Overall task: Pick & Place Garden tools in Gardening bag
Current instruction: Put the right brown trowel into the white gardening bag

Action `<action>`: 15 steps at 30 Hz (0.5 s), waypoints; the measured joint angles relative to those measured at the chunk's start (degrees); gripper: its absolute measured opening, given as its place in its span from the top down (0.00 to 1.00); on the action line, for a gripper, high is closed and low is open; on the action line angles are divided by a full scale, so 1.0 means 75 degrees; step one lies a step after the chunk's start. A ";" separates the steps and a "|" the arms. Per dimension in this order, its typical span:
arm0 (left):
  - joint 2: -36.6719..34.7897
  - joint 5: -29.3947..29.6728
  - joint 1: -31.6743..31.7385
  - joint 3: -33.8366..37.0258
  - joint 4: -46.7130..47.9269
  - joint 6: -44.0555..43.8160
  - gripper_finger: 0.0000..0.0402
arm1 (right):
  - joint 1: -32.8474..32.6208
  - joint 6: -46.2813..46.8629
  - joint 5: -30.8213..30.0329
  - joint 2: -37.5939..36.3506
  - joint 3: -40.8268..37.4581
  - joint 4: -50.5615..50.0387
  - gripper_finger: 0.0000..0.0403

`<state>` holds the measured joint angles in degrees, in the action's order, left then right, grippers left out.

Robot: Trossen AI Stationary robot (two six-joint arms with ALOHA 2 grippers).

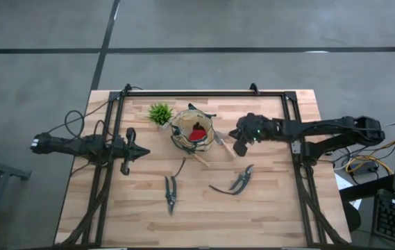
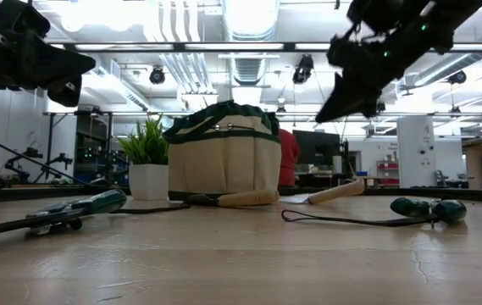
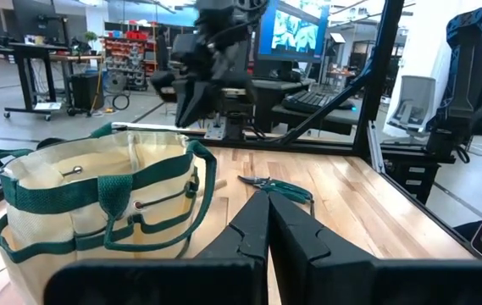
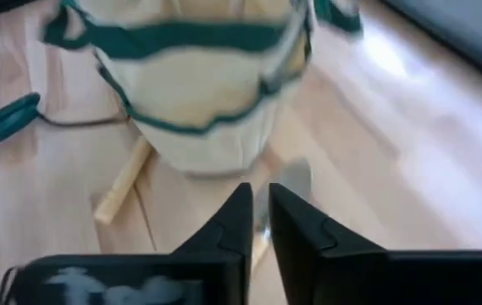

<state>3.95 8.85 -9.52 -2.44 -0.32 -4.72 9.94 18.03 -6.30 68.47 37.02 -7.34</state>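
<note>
right claw [image 1: 241, 141] pressed together, empty, hovering just right of the gardening bag [image 1: 191, 132] above a wooden-handled trowel [image 1: 223, 145] on the table [image 1: 273, 201]. left claw [image 1: 140, 152] pressed together too, waiting left of the bag. red item [image 1: 198, 133] inside the bag. two pruning shears [image 1: 171, 192] [image 1: 239, 180] lying nearer, well apart from the bag. potted plant [image 1: 160, 113] just far-left of it.

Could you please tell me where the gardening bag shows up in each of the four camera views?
High view: gardening bag at table centre, red item inside.
Low view: centre, right of the potted plant.
Left wrist view: lower left.
Right wrist view: upper centre.
Shared landmark: a wooden tool handle lying at the bag's base.
</note>
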 joint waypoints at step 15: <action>0.0003 0.0001 -0.0002 0.0000 0.0002 -0.0001 0.98 | 0.1221 0.0646 0.1167 0.2207 0.0166 0.0307 0.46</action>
<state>3.97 8.86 -9.54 -2.44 -0.30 -4.72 19.10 22.88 2.45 85.02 38.26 -5.04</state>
